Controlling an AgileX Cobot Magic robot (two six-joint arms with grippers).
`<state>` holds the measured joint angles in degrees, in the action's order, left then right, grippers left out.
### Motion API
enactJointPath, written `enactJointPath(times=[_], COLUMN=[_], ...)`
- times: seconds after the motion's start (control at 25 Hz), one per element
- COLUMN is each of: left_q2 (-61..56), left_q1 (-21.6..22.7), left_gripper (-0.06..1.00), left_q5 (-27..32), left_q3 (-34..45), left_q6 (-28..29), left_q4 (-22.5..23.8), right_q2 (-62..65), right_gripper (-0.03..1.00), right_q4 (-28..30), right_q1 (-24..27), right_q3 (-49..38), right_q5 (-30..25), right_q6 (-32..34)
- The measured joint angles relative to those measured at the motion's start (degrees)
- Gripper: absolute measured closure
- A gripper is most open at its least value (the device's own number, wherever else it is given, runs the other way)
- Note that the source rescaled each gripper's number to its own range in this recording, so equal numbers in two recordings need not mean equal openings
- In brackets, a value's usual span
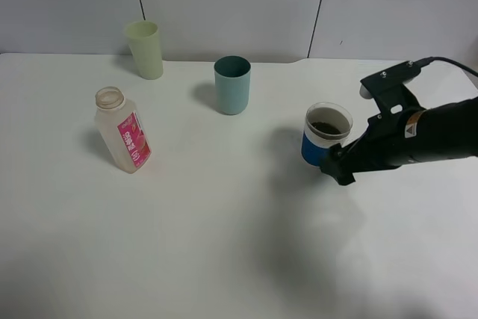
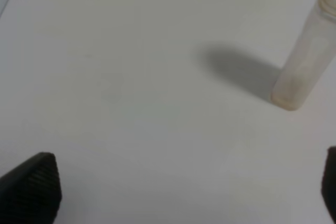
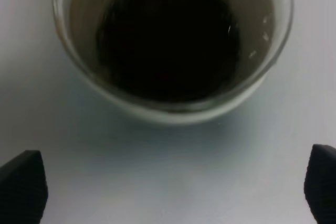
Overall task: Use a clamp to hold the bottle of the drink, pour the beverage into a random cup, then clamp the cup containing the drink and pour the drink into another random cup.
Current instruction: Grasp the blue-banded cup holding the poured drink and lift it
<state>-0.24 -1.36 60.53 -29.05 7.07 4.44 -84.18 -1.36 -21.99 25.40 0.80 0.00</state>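
Step in hand: pour 2, cup pickup. Left gripper (image 2: pixel 181 195): jaws apart, empty, over bare desk (image 1: pixel 187 244). Right gripper (image 3: pixel 173 187): jaws apart, not yet around the blue-sleeved cup (image 1: pixel 326 134), which stands just ahead, holding the beverage (image 3: pixel 168 35). Next move: advance, clamp the sleeve, lift level. Farther off stand the bottle (image 1: pixel 123 131), apparently empty, and the teal cup (image 1: pixel 232 84), the pour target.

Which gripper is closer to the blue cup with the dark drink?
Right. The right gripper is open at the blue-sleeved cup; the left gripper is over bare desk.
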Motion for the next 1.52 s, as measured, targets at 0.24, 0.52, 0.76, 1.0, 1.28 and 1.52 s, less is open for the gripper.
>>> enactJointPath(times=[0.24,0.52,0.76,1.0,1.28,1.52], left_q2=[0.0,0.0,0.0,0.0,0.0,0.0], left_q1=[0.0,0.0,0.0,0.0,0.0,0.0], left_gripper=[-0.06,-0.06,-0.06,-0.06,-0.06,-0.06], left_q5=[0.0,0.0,0.0,0.0,0.0,0.0], left_q3=[0.0,0.0,0.0,0.0,0.0,0.0], left_q6=[0.0,0.0,0.0,0.0,0.0,0.0], left_q4=[0.0,0.0,0.0,0.0,0.0,0.0], right_q2=[-2.4,-10.8,-18.8,-23.9,-29.4,-32.2], right_gripper=[-0.03,-0.03,-0.03,-0.03,-0.03,-0.03], right_q4=[2.1,-1.4,-5.2,-5.5,-3.1,-2.9], right_q1=[0.0,0.0,0.0,0.0,0.0,0.0], right_q3=[-8.4,-11.3,-11.5,-11.5,-11.5,-10.8], right_q5=[17.3,33.1,46.2,57.0,67.1,68.2], right_q6=[0.4,-2.5,-9.2,-9.9,-10.6,-11.2])
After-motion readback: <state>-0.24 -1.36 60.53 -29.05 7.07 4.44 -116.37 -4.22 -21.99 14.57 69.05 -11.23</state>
